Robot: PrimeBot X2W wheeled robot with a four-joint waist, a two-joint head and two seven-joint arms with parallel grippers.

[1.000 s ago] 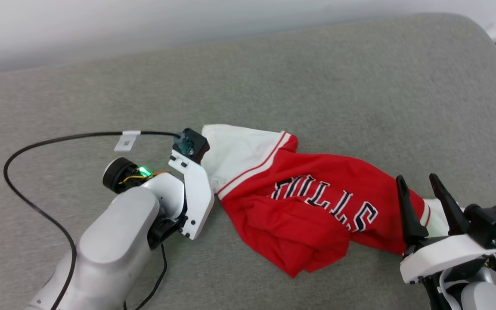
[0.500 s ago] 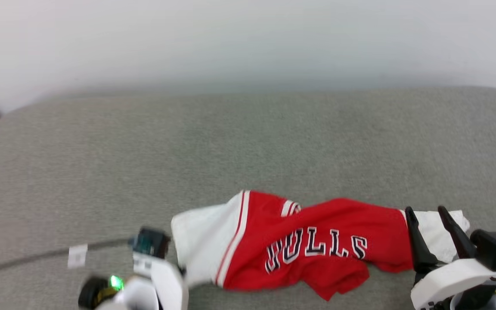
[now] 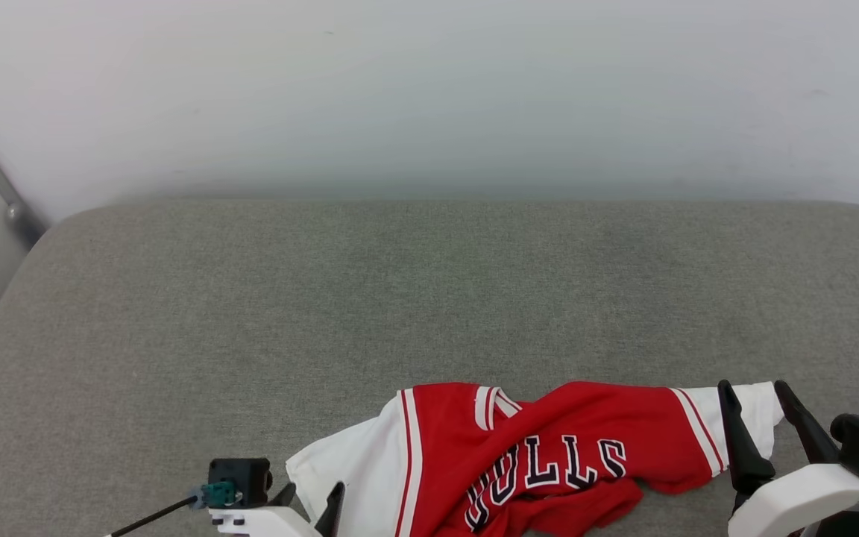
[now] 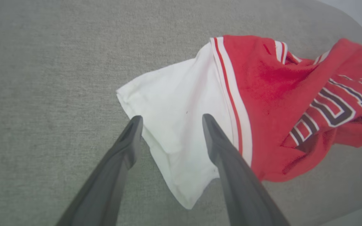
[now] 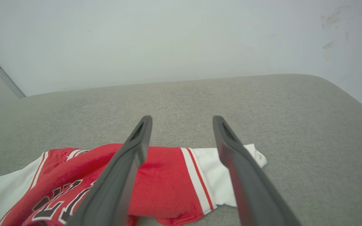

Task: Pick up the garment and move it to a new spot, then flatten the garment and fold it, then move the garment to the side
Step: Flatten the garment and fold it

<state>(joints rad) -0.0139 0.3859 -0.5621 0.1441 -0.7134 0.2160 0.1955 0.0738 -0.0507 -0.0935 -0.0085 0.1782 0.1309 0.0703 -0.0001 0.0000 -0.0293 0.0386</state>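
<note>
Centrally, the garment lay crumpled on the cushion. Our left gripper and right gripper stood wide, grasping nothing.

The garment lies rumpled on the near part of the grey cushion, its red, lettered body in the middle and a white sleeve at each end. The left gripper, fingers apart, is at the left sleeve. The right gripper, fingers spread, overlaps the right sleeve. A pale wall rises at the far side.

Head looks down, wrists near (garment shared)
</note>
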